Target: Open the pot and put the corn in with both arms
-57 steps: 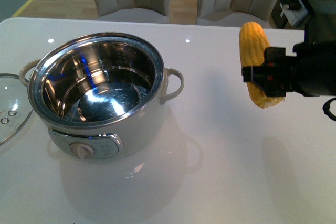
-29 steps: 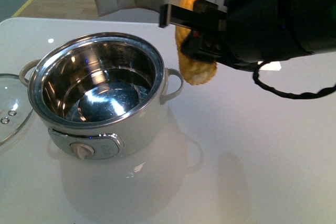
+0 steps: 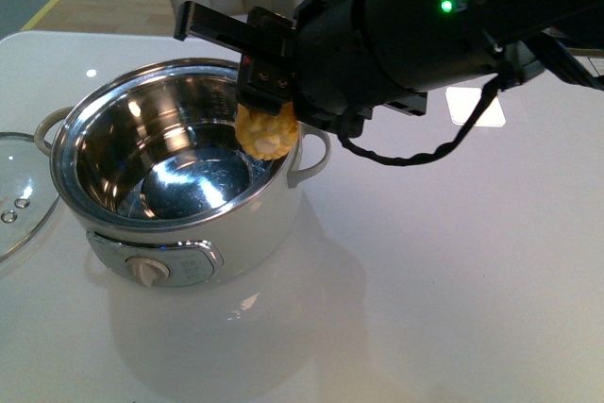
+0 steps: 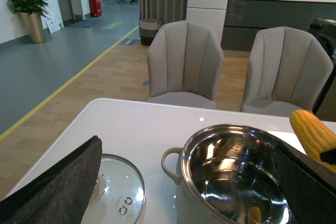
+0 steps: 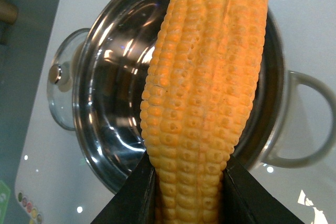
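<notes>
The cream-white pot (image 3: 193,233) stands open at the left of the white table, its steel bowl empty. My right gripper (image 3: 267,92) is shut on the yellow corn (image 3: 267,132) and holds it above the pot's right rim, cob end pointing down. In the right wrist view the corn (image 5: 202,98) runs between the fingers (image 5: 134,195) over the open pot (image 5: 113,129). My left gripper (image 4: 184,182) is open and empty, near the pot (image 4: 231,177) and the lid. It does not show in the front view. The corn (image 4: 314,132) shows at the left wrist view's edge.
The glass lid (image 3: 14,200) lies flat on the table left of the pot, also in the left wrist view (image 4: 118,187). Two grey chairs (image 4: 184,66) stand beyond the table's far edge. The right arm's black cable (image 3: 425,153) hangs above the table.
My right arm has swung left across the table with the corn, from the right side to above the pot's right rim. The pot and lid have not moved.
</notes>
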You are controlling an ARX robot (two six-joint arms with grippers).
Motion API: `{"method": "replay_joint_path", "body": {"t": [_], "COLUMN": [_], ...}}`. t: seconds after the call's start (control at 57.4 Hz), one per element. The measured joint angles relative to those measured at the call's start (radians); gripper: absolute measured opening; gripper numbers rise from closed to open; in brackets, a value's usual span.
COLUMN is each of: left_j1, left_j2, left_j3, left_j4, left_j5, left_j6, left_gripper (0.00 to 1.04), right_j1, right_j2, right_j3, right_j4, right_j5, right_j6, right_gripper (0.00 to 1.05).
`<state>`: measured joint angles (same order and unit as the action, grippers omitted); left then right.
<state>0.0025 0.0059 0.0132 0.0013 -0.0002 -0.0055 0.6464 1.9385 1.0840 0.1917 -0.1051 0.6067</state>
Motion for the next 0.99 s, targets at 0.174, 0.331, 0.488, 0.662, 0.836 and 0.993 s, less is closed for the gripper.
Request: {"method": "replay_joint_path", "body": {"t": [0.174, 0.331, 0.488, 0.662, 0.836, 0.993], "left_j1": [0.0, 0.0, 0.0, 0.0, 0.0, 0.0], "left_j2": [0.0, 0.0, 0.0, 0.0, 0.0, 0.0], "left_j3": [0.0, 0.0, 0.0, 0.0, 0.0, 0.0], "left_j4": [0.0, 0.0, 0.0, 0.0, 0.0, 0.0], "left_j5": [0.0, 0.0, 0.0, 0.0, 0.0, 0.0], "left_j6": [0.0, 0.0, 0.0, 0.0, 0.0, 0.0], "left_gripper": [0.98, 0.98, 0.98, 0.98, 0.98, 0.98], "right_j1": [0.032, 0.054, 0.061, 0.068, 0.075, 0.079], "right_j2": [0.047, 0.12, 0.208, 0.245, 0.271, 0.288], "right_j3": [0.055, 0.117, 0.216, 0.274, 0.304, 0.315], "right_j4": [-0.011, -0.038, -0.076, -0.104, -0.129, -0.146], "right_j5": [-0.017, -0.019, -0.009, 0.002, 0.019, 0.038], "right_j6": [0.037, 0.069, 0.091, 0.094, 0.085, 0.064], "right_gripper": [0.23, 0.23, 0.23, 0.23, 0.23, 0.3]}}
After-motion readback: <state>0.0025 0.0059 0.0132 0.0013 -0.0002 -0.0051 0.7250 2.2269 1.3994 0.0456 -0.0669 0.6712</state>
